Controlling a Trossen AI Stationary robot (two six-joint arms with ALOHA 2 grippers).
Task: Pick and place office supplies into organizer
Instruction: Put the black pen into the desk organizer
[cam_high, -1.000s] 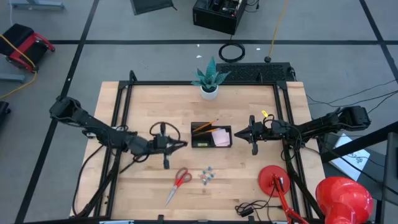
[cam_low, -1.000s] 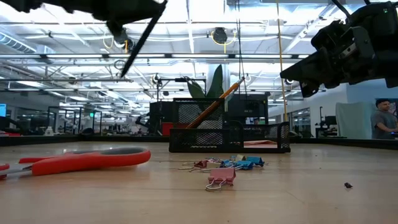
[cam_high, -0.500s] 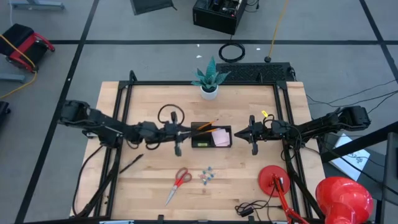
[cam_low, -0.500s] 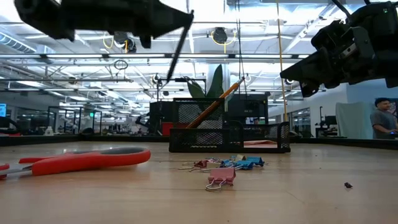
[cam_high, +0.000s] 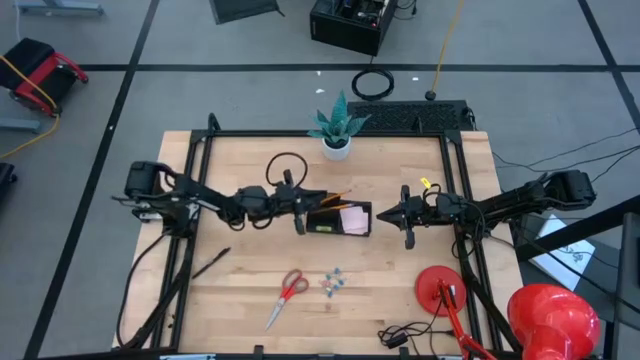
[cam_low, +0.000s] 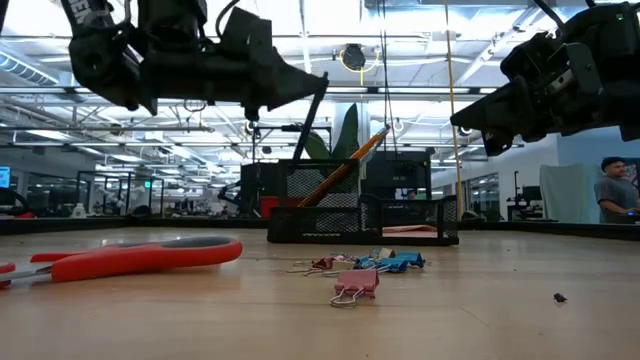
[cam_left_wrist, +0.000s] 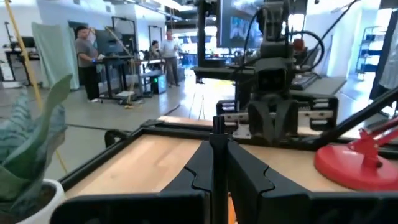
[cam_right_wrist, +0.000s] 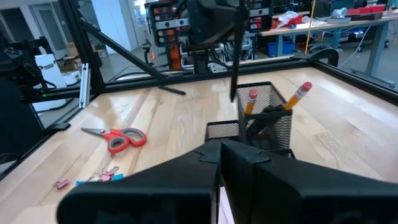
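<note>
Item, far left: a black pen is lying loose on the table, not yet filed.

Item, left gripper: we are seeing it poised over the near end of the organizer, jaws pinched narrow on a second black pen that is hanging tilted above the tall mesh cup. We are judging this the step in hand: a pen about to go in, not yet let go.

Item, organizer: it is already holding two orange pencils in the cup and a pink sticky-note pad in the low compartment.

Item, table front: the red-handled scissors and the cluster of small clips are waiting well apart from the organizer.

Item, right gripper: it is hovering just beside the organizer's other end, jaws closed on nothing.

Item, further right: a tiny yellow piece is sitting by the right arm.

We are reckoning the job under half done.
</note>
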